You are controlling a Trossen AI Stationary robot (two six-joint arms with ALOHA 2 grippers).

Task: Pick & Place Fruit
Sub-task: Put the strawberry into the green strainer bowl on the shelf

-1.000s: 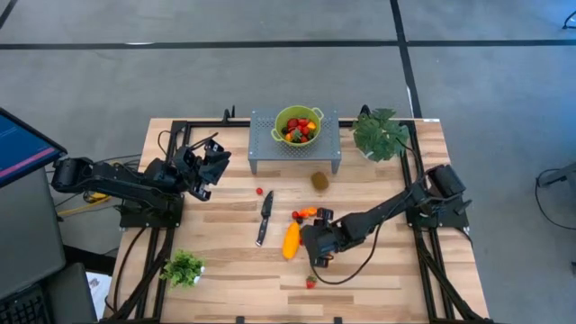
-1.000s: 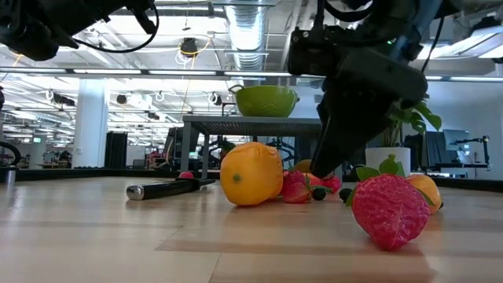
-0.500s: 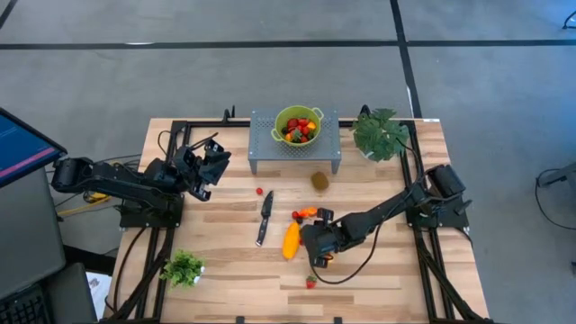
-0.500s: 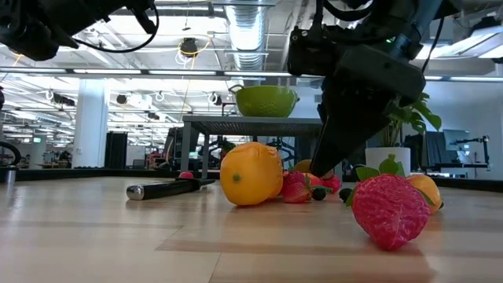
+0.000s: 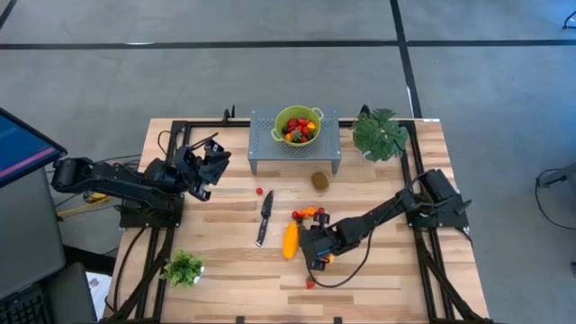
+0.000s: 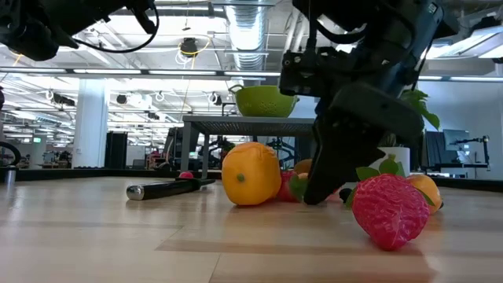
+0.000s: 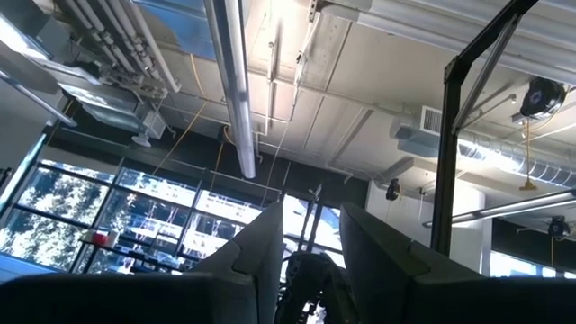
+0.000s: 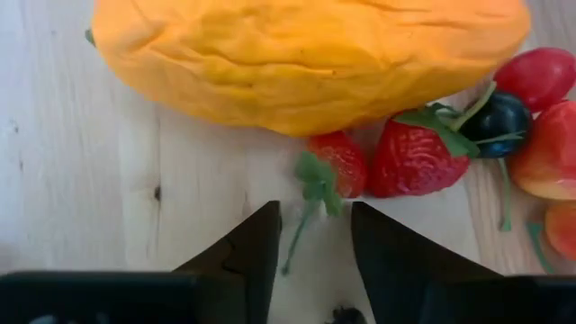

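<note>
My right pincer [image 8: 310, 236] hangs low over the counter [image 5: 225, 270], fingers apart w/ a narrow gap, holding nothing. Just ahead of the tips lie a small strawberry [image 8: 335, 166] & a bigger strawberry [image 8: 409, 155], w/ the long yellow-orange fruit [image 8: 306, 54] right behind them. My left pincer [image 5: 212, 162] waits raised, well apart, fingers slightly apart, empty.

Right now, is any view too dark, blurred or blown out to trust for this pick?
High view: evenly lit, table clear. Low view: right arm a dark backlit shape, big strawberry sharp. Right wrist view: close, bright, small strawberry crisp. Left wrist view: ceiling and bright windows, with the gripper's own fingers.
</note>
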